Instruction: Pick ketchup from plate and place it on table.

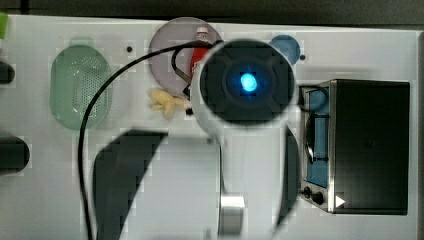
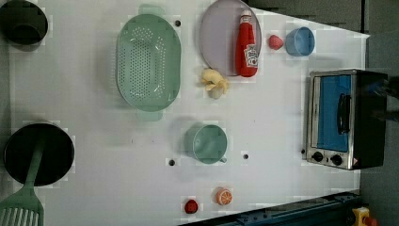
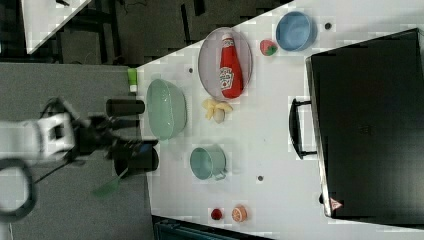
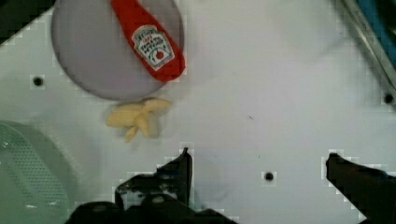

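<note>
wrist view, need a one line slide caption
Open tool above the table, with the ketchup lying on the plate beside a banana.

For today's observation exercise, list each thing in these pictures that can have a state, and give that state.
ketchup: lying flat on the plate, not gripped.
plate: on the table, holding the ketchup.
gripper: open, empty, above bare table.
toaster oven: door shut.
colander: upright, empty.
green cup: empty inside.
blue bowl: upright, empty.
</note>
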{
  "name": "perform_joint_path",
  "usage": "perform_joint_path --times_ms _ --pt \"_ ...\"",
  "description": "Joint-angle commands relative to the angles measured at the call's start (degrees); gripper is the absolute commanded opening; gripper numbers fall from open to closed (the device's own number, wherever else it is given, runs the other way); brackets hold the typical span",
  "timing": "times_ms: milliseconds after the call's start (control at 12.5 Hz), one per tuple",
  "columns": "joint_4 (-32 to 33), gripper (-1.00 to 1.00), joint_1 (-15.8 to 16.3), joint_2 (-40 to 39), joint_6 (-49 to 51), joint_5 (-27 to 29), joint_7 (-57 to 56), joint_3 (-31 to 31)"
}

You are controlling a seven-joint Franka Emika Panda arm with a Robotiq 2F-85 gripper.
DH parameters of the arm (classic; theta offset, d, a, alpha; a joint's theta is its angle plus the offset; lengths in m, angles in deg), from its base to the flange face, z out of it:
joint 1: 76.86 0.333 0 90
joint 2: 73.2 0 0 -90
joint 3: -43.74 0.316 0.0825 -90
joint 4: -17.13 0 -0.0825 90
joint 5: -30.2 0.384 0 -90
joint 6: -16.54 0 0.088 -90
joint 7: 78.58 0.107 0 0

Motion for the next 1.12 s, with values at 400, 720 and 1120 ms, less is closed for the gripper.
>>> perform_joint_path --times_ms 400,720,1120 --pt "1.59 1.00 0.85 -15.94 -10.72 0.48 -18.63 2.06" --pt "0.58 1.00 1.56 -22.45 -17.88 0.42 -26.55 2.54" --pt "-2.88 1.00 2.01 -31.16 -24.41 -0.58 -29.02 2.54"
